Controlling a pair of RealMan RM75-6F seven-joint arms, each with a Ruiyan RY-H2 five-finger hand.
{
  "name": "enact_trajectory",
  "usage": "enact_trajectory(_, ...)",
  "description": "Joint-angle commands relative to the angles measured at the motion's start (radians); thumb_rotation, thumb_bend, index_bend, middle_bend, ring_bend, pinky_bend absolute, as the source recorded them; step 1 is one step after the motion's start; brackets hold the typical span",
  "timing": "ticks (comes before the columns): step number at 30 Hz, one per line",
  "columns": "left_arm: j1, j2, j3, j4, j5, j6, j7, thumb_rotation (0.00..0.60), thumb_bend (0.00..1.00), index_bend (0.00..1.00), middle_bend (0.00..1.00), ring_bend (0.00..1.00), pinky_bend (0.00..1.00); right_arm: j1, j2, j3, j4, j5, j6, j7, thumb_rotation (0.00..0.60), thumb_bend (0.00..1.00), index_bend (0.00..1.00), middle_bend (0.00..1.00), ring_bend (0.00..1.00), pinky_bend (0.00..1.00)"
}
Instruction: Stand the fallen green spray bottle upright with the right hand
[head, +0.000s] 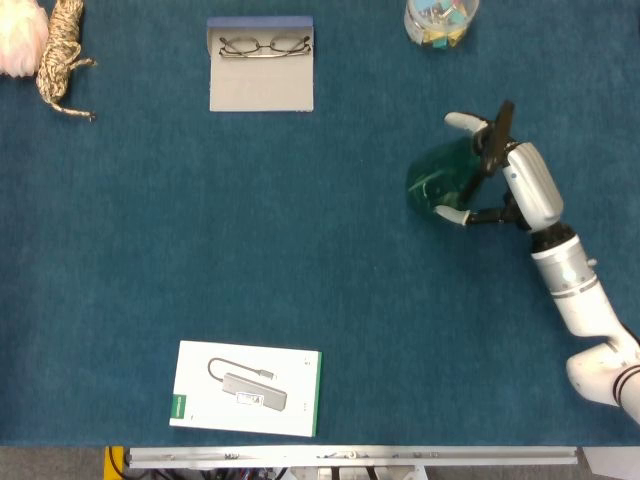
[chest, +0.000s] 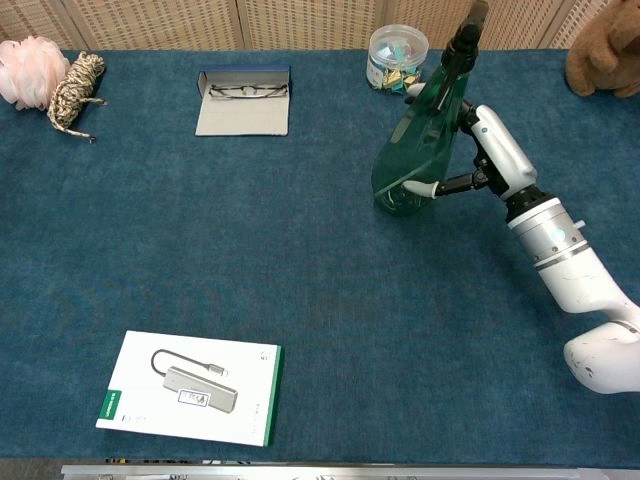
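Note:
The green spray bottle (head: 440, 178) (chest: 415, 150) has its base on the blue cloth at the right and leans to the right, toward my arm. Its black nozzle (chest: 462, 38) points up and right. My right hand (head: 528, 185) (chest: 498, 150) grips the bottle from its right side, with the thumb low on the body and other fingers around the upper part. The left hand shows in neither view.
A clear jar of clips (head: 440, 20) (chest: 395, 55) stands just behind the bottle. Glasses on a grey case (head: 261, 60) lie at the back centre. A white boxed adapter (head: 247, 388) lies front left, rope (head: 60, 55) and a pink puff (chest: 30, 70) back left, a brown plush (chest: 605, 55) back right.

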Motion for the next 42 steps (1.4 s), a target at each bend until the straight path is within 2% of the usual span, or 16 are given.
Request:
enact_trajectory(1, -0.001, -0.001, 0.0, 0.001, -0.002, -0.002, 0.003, 0.6, 0.0, 0.53, 0.39, 0.23, 0.3, -0.007, 0.014, -0.004, -0.012, -0.005, 0.024, -0.007, 0.6, 0.0, 0.14, 0.16, 0.17, 0.33)
enact_trajectory(10, -0.003, -0.006, 0.001, 0.001, -0.003, -0.006, 0.018, 0.6, 0.0, 0.53, 0.39, 0.23, 0.3, -0.028, 0.06, -0.004, -0.07, -0.012, 0.1, -0.034, 0.6, 0.0, 0.11, 0.13, 0.14, 0.32)
enact_trajectory(15, -0.003, -0.007, -0.001, 0.001, -0.007, -0.007, 0.02, 0.6, 0.0, 0.53, 0.39, 0.23, 0.3, -0.053, 0.11, -0.004, -0.123, -0.024, 0.184, -0.067, 0.6, 0.0, 0.06, 0.1, 0.12, 0.31)
enact_trajectory(27, -0.01, -0.02, 0.0, 0.004, -0.012, -0.019, 0.05, 0.6, 0.0, 0.53, 0.39, 0.23, 0.3, -0.154, 0.317, 0.02, -0.403, -0.032, 0.375, -0.291, 0.6, 0.0, 0.06, 0.1, 0.12, 0.31)
enact_trajectory(31, -0.014, -0.025, 0.001, 0.005, -0.008, -0.022, 0.061, 0.6, 0.0, 0.53, 0.39, 0.23, 0.3, -0.207, 0.369, 0.042, -0.486, -0.023, 0.458, -0.413, 0.6, 0.0, 0.06, 0.11, 0.12, 0.31)
enact_trajectory(34, -0.013, -0.027, 0.003, 0.003, 0.003, -0.012, 0.065, 0.6, 0.0, 0.53, 0.39, 0.23, 0.3, -0.256, 0.407, 0.068, -0.58, 0.012, 0.488, -0.589, 0.6, 0.0, 0.07, 0.16, 0.12, 0.3)
enact_trajectory(39, -0.002, -0.034, 0.006, 0.005, 0.049, 0.036, 0.053, 0.6, 0.0, 0.53, 0.39, 0.23, 0.3, -0.328, 0.532, 0.047, -0.789, 0.066, 0.427, -0.966, 0.6, 0.01, 0.2, 0.2, 0.12, 0.29)
enact_trajectory(42, 0.0, -0.038, 0.007, 0.014, 0.07, 0.053, 0.04, 0.6, 0.0, 0.53, 0.39, 0.23, 0.3, -0.356, 0.603, 0.03, -0.915, 0.098, 0.373, -1.129, 0.6, 0.02, 0.22, 0.2, 0.12, 0.27)
